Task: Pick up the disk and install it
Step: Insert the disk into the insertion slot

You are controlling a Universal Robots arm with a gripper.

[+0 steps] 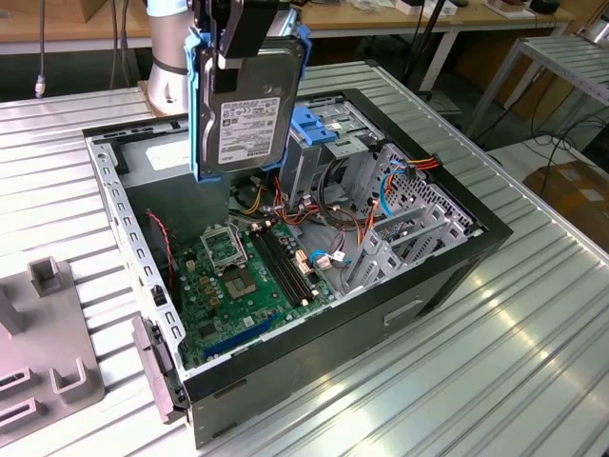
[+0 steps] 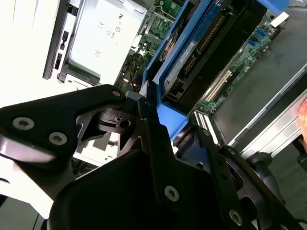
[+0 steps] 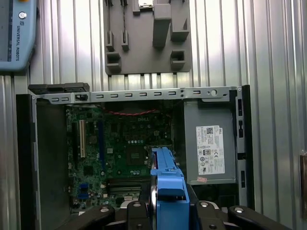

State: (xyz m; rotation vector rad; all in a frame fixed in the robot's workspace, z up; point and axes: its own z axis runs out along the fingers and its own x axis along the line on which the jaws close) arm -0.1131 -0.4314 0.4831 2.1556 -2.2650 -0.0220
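Observation:
The disk (image 1: 249,107) hangs upright above the open computer case (image 1: 447,286), its grey labelled face toward the exterior camera and a bright blue carrier rail around it. My gripper (image 1: 238,33) is shut on its top edge. The disk's lower edge hovers over the back of the case, beside the metal drive cage with its fixed blue bracket (image 1: 319,129). In the first wrist view the disk's blue edge (image 3: 165,184) points down over the motherboard (image 3: 120,153), between my black fingers (image 3: 134,211). In the second wrist view the disk (image 2: 211,48) runs away from the gripper (image 2: 158,120).
The case stands open on a ribbed metal table (image 1: 533,352). Inside are the motherboard (image 1: 243,276), loose cables (image 1: 381,190) and a power supply (image 3: 211,148). A grey fixture plate (image 1: 48,352) lies at the exterior view's left. A teach pendant (image 3: 17,33) rests on the table.

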